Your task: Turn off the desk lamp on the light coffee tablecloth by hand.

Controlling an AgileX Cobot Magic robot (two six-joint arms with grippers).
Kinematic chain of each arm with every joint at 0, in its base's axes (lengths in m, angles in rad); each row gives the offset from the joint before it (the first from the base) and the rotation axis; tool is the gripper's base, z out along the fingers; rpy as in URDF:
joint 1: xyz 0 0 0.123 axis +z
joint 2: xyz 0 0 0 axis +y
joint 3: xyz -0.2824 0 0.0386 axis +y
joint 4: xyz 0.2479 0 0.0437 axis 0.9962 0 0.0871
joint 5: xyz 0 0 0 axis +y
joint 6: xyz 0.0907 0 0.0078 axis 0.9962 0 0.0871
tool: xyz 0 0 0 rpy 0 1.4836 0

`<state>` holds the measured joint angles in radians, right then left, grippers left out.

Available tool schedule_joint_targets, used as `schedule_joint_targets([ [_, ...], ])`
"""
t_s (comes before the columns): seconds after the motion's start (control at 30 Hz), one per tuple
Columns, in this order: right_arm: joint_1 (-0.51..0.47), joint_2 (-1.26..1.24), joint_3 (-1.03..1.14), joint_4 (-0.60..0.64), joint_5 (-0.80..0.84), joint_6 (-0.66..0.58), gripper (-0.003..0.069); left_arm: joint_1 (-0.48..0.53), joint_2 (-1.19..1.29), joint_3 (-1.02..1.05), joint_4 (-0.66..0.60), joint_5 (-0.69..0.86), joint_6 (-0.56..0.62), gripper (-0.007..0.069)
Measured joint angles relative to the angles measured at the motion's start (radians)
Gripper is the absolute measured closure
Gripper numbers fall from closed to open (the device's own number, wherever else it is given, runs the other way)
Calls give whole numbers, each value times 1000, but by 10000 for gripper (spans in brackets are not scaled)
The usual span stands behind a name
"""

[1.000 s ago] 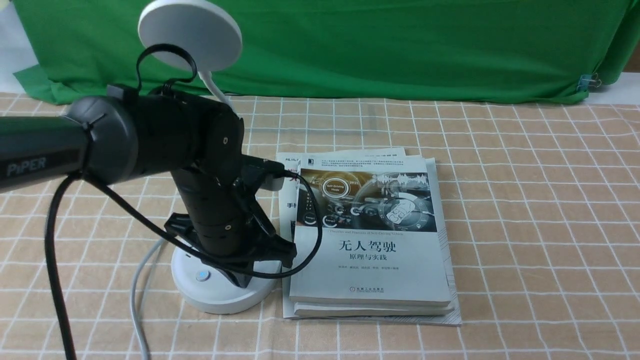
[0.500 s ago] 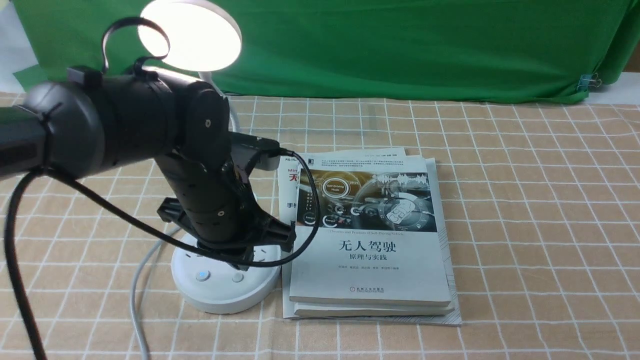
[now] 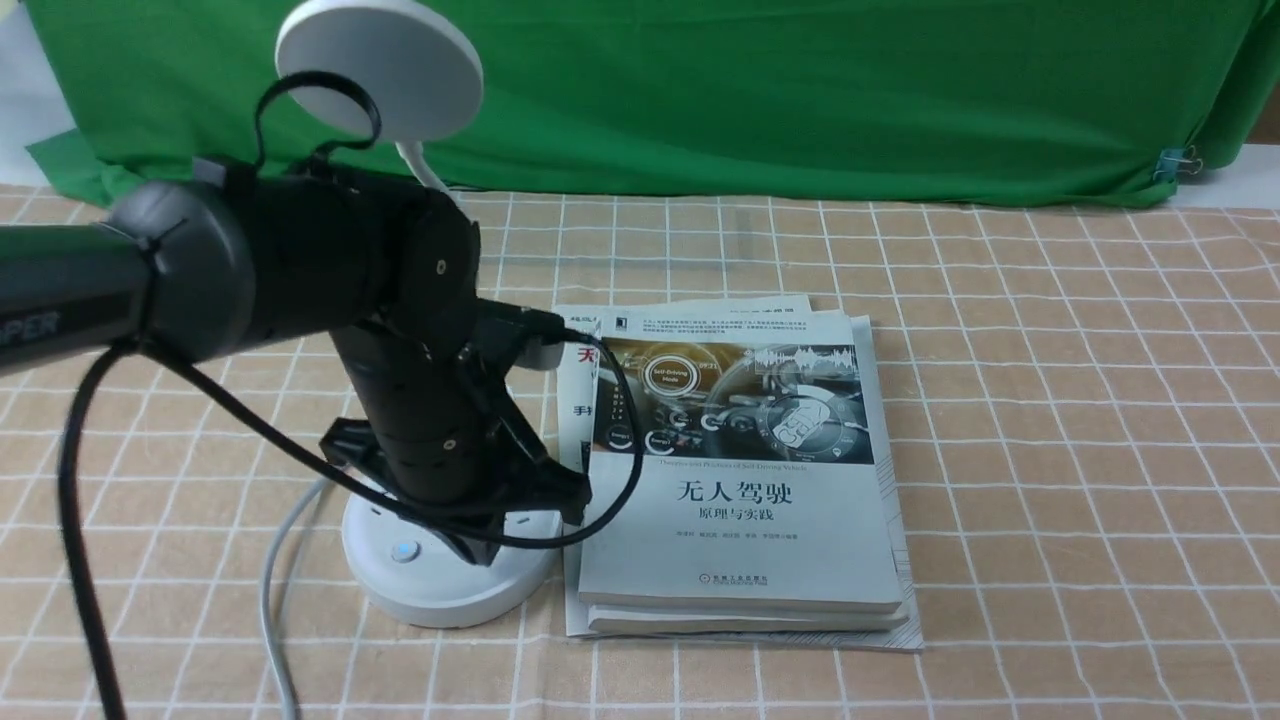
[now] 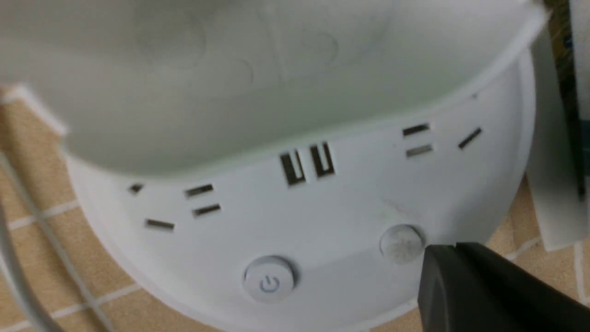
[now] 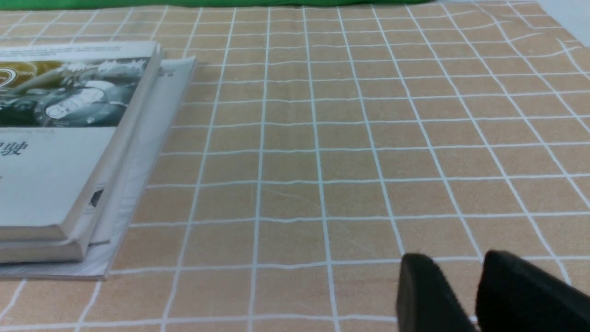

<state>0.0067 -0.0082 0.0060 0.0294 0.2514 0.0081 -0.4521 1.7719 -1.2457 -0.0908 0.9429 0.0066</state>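
Books [image 3: 740, 480] right of desk lamp [image 3: 440, 580]; left end effector [image 3: 478, 552], fingers together, over its base.

The left arm [image 3: 400, 330] hides the lamp's cup, and the front view's edge crops that arm.

The light coffee tablecloth [image 3: 1080, 450] bears the desk lamp [image 3: 445, 590] and stacked books [image 3: 740, 540].

The left arm's pincer [image 4: 454, 246] points downward, fingertips together.
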Motion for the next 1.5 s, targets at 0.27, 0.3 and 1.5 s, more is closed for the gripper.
schedule_joint_targets([
  [0.27,0,0,0,0,0,0,416,0,-167,3,9,-13,-12,628],
  [0.3,0,0,0,0,0,0,416,0,-189,9,9,-23,-12,628],
  [1.5,0,0,0,0,0,0,416,0,-1324,1252,-2,-1054,-7,626],
])
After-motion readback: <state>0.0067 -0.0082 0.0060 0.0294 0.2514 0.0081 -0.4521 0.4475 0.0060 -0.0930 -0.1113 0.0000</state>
